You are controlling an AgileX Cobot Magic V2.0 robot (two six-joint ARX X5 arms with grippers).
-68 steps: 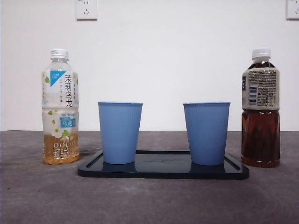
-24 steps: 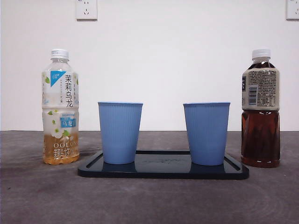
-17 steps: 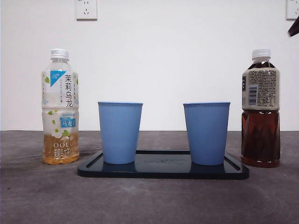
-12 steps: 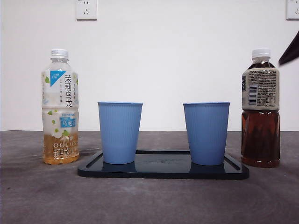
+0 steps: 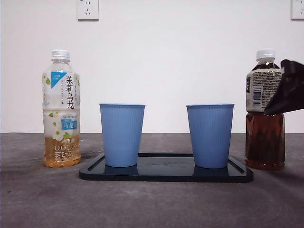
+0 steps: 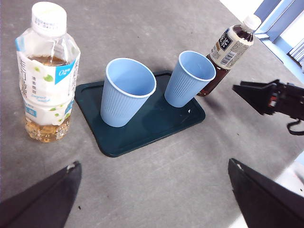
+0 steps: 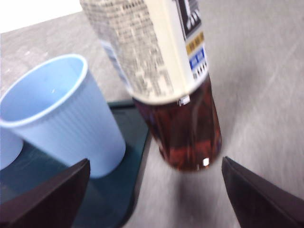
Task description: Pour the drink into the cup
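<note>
At the tray's three o'clock side, your dark-tea plastic bottle with the white cap (image 5: pixel 264 110) stands upright on the grey tabletop (image 5: pixel 152 204), just beside the black rectangular tray (image 5: pixel 166 175) and apart from it. On the tray sit two empty ribbed blue cups (image 5: pixel 122 135), the one at three o'clock (image 5: pixel 210 135) nearest the bottle. Your right gripper (image 7: pixel 152 190) is just below the level of the bottle's label, jaws spread wide to either side of the body and touching nothing. Your left gripper (image 6: pixel 152 199) waits high above, jaws also wide apart and empty, with the pale oolong bottle (image 5: pixel 61 109) at the tray's nine o'clock.

That dark bottle looks nearly full, so I'd expect real weight low down and smooth, slippery plastic that gives a little. Take it around the mid-body, at the label's lower edge, and squeeze firmly. The cap is on, so no pour yet.
</note>
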